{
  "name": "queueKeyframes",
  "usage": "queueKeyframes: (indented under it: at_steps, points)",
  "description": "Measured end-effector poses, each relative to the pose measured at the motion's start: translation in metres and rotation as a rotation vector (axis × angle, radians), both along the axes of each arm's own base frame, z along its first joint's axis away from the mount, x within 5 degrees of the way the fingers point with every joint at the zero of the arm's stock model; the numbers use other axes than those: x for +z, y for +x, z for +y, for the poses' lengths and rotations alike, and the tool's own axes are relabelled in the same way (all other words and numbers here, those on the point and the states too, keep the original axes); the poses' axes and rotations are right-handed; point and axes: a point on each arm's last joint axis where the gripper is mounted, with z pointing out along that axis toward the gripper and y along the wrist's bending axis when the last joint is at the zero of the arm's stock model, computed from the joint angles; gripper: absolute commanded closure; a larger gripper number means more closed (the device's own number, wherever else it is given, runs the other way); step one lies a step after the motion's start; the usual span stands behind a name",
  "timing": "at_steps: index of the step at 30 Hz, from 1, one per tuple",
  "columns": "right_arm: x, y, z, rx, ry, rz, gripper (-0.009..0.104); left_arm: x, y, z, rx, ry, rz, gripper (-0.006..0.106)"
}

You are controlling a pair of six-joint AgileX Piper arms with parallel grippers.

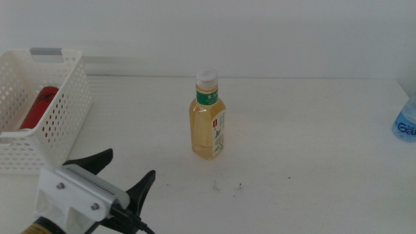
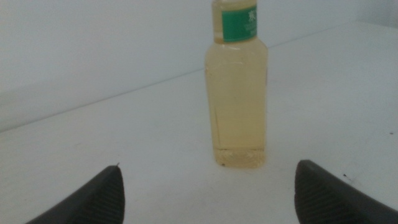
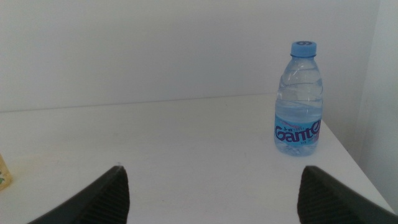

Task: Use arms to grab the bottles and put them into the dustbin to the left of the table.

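Observation:
The yellowish tea bottle [image 1: 208, 117] with a white cap and green label stands upright at the table's middle. My left gripper [image 1: 129, 170] is open at the bottom left, short of the bottle; in the left wrist view the tea bottle [image 2: 237, 93] stands ahead between the spread jaws [image 2: 208, 190]. The red soda can [image 1: 39, 107] lies inside the white perforated dustbin [image 1: 65, 110] at the left. The water bottle [image 1: 407, 120] stands at the right edge; in the right wrist view it [image 3: 298, 102] stands upright ahead of my open right gripper [image 3: 211, 190], which is out of the middle view.
The white table [image 1: 305, 162] carries a few dark specks [image 1: 227, 188] in front of the tea bottle. The water bottle stands near the table's right edge [image 3: 348, 155]. A white wall runs along the back.

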Motion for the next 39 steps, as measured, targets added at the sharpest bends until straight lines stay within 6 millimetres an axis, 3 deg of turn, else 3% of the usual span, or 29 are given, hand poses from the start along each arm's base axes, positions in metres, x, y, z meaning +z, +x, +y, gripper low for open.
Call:
queueKeyframes:
  at_steps: [9, 24, 39]
  points:
    - [0.000, 0.000, 0.000, 0.000, 0.000, 0.000, 0.003, -0.026, 0.015, -0.013, -0.024, -0.018, 0.038, 0.007]
    - [0.000, 0.000, 0.000, 0.000, 0.000, 0.000, 0.003, -0.049, 0.100, -0.070, -0.071, -0.069, 0.021, 0.007]
    - [0.000, 0.000, 0.000, 0.000, 0.000, 0.000, 0.003, -0.067, 0.152, -0.104, -0.092, -0.112, -0.031, 0.007]
